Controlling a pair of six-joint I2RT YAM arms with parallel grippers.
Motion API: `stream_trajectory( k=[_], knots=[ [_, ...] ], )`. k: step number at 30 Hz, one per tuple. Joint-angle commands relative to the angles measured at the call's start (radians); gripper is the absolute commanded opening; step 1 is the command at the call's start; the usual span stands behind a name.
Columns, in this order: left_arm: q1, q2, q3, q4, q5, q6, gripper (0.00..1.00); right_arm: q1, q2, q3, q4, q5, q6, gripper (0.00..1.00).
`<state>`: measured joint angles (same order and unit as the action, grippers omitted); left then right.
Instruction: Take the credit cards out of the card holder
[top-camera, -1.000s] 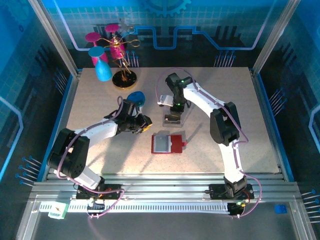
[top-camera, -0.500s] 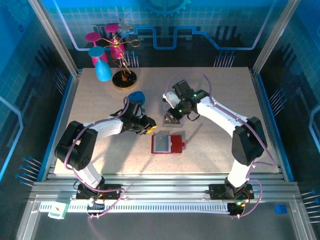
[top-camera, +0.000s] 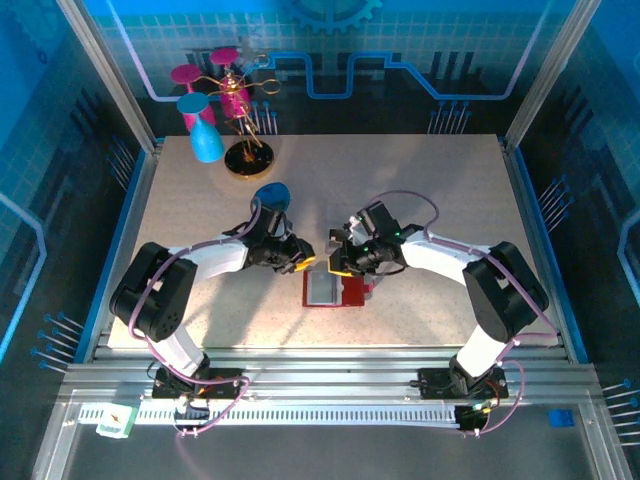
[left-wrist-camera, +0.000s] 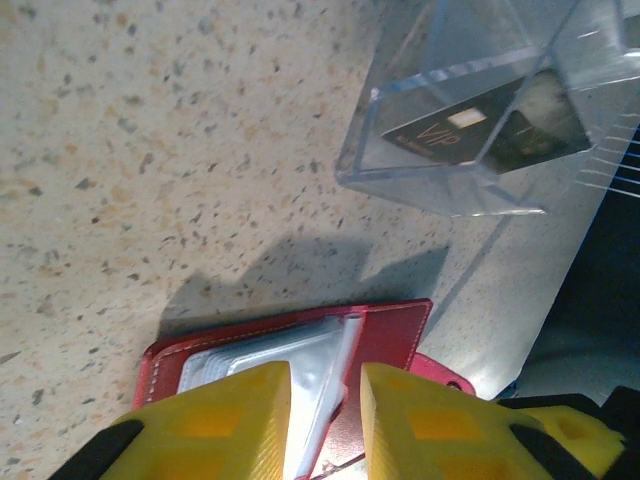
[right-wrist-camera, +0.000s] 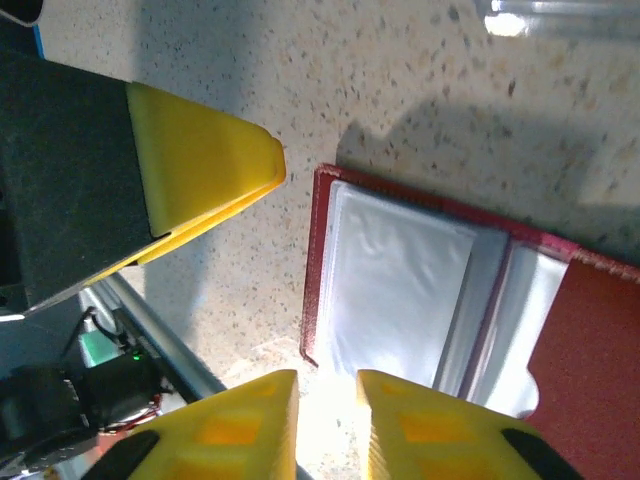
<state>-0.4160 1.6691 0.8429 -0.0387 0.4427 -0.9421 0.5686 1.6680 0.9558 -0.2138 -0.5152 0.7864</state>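
A: Card holder (top-camera: 335, 290)?
B: Red, lying open, pale pockets up; centre of the top view.
A: Jaws?
B: Left gripper (left-wrist-camera: 325, 385), right gripper (right-wrist-camera: 327, 390): narrow gaps, nothing held, just above the holder.
A: Cards?
B: One dark card (left-wrist-camera: 455, 135) in the clear tray (left-wrist-camera: 400, 175), upper right, left wrist view.

card holder (left-wrist-camera: 390, 330): lower part behind left gripper (left-wrist-camera: 325, 395) | clear tray (left-wrist-camera: 420, 175): cut off at top edge

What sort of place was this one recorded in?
Probably a robotics lab test cell, not a home: a speckled table boxed in by an aluminium frame and blue panels printed with circuit patterns.
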Motion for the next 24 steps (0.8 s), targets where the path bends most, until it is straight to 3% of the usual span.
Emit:
stream_trajectory(
  k=[1, 7, 24],
  knots=[
    [-0.016, -0.024, -0.039, 0.014, 0.009, -0.008, 0.25, 0.004, -0.022, -0.021, 0.1, -0.07, 0.098, 0.26],
    [-0.03, -0.053, -0.084, 0.007, -0.016, -0.021, 0.25, 0.011, 0.02, -0.014, 0.066, -0.088, 0.082, 0.33],
    [-0.032, -0.059, -0.139, -0.042, -0.02, -0.021, 0.12, 0.046, 0.091, 0.014, 0.042, -0.085, 0.081, 0.32]
  ],
)
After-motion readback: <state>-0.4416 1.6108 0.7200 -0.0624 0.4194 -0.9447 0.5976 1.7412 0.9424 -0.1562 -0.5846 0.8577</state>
